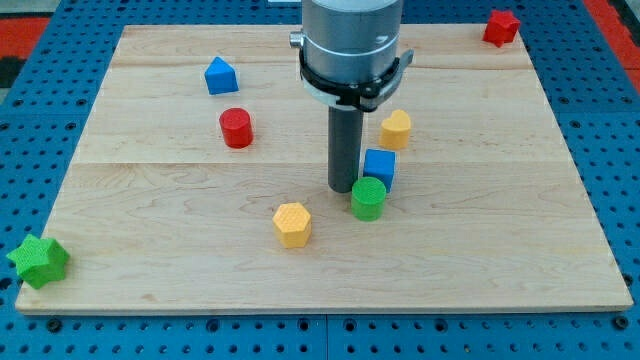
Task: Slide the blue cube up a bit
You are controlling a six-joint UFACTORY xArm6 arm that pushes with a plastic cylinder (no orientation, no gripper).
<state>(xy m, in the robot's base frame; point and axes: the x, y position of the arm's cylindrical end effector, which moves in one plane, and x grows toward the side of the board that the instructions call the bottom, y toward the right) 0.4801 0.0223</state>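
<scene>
The blue cube (380,166) sits right of the board's centre. A green cylinder (368,198) touches its lower left side. A yellow block (396,129) stands just above it. My tip (344,188) rests on the board just to the left of the blue cube, level with its lower edge and close to the green cylinder's upper left. The rod rises from there to the arm's grey body at the view's top.
A yellow hexagonal block (292,224) lies below and left of my tip. A red cylinder (237,128) and a blue house-shaped block (220,76) are at upper left. A red block (501,27) sits at the top right corner, a green star (38,260) at bottom left.
</scene>
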